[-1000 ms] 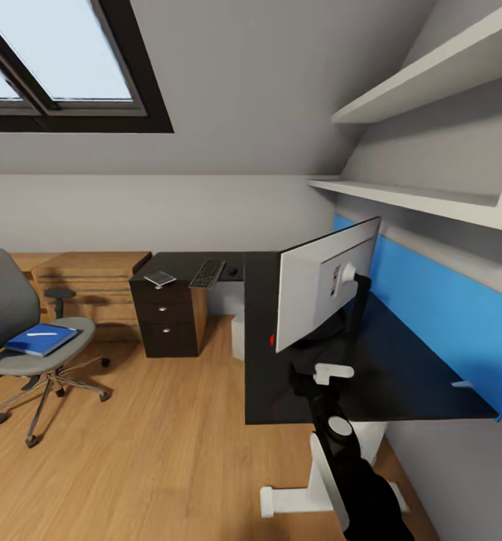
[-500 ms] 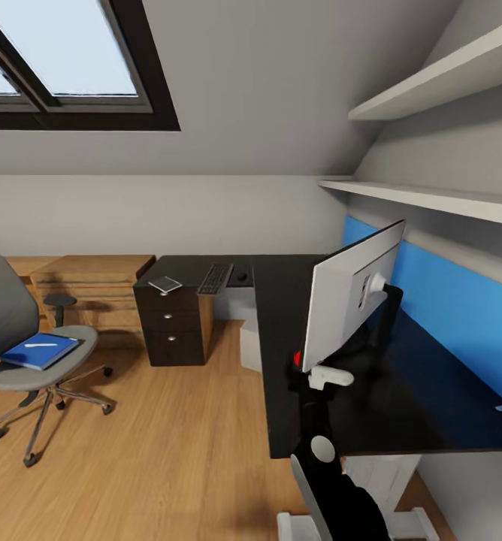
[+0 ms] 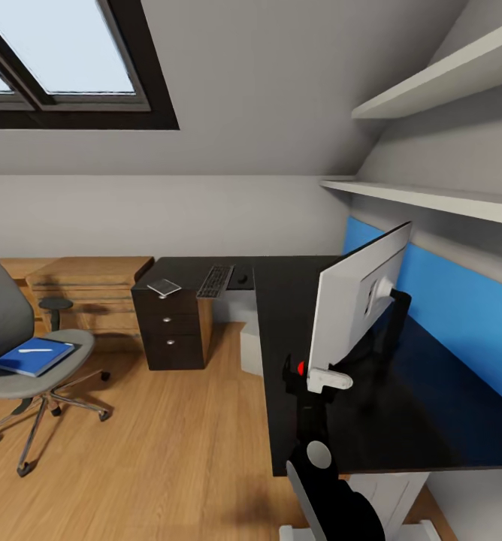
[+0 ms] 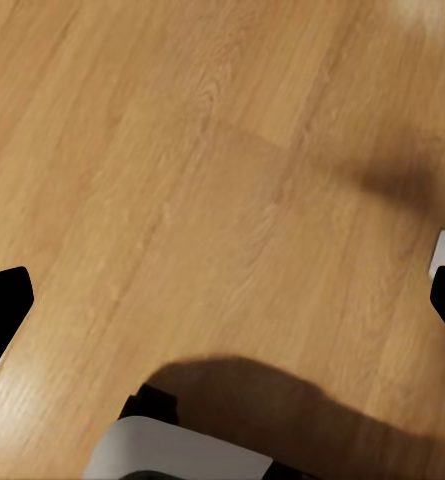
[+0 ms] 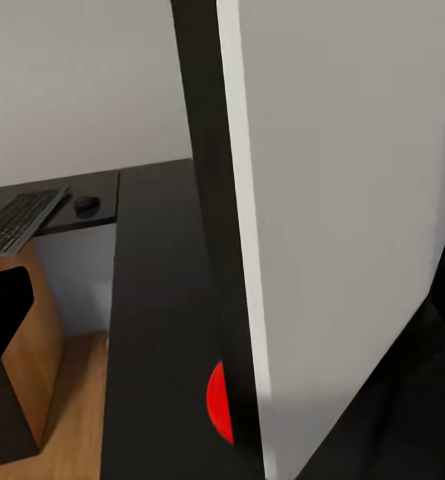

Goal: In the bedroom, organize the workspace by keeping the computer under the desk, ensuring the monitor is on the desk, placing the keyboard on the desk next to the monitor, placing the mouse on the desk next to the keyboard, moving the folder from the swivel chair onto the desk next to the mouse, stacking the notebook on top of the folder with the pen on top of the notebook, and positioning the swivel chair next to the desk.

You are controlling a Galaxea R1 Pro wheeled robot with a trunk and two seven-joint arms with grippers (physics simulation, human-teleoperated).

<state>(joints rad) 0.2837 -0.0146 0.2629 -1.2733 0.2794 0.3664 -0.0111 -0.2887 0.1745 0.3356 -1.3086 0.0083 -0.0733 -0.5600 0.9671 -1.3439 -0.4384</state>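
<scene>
At the left of the attic bedroom, the swivel chair (image 3: 14,353) stands on the wooden floor (image 3: 168,443), well apart from the desk (image 3: 281,300); the blue notebook (image 3: 33,356) lies on its grey seat with the white pen (image 3: 34,349) on top — whether the folder lies beneath it cannot be told. Behind the chair a light wooden dresser (image 3: 86,289) stands against the far wall, under a skylight (image 3: 55,52). To its right, on the far leg of the black L-shaped desk, a small grey flat item (image 3: 164,286) rests above the dark drawer unit (image 3: 168,327), then the keyboard (image 3: 216,281), then the mouse (image 3: 242,279) just beside it. A pale boxy shape under the desk, likely the computer (image 3: 249,347), shows past the drawers. On the near right leg the monitor (image 3: 360,297) stands on the desktop, its white back toward the camera, red dot at a lower corner, before a blue wall panel (image 3: 446,300) and white shelves (image 3: 439,199). The right gripper (image 3: 311,376) is at that lower corner, its black and white fingers on either side of the panel's edge — whether they pinch it cannot be told. In the left wrist view the left gripper (image 4: 222,300) hangs over bare floor, fingers spread wide.
</scene>
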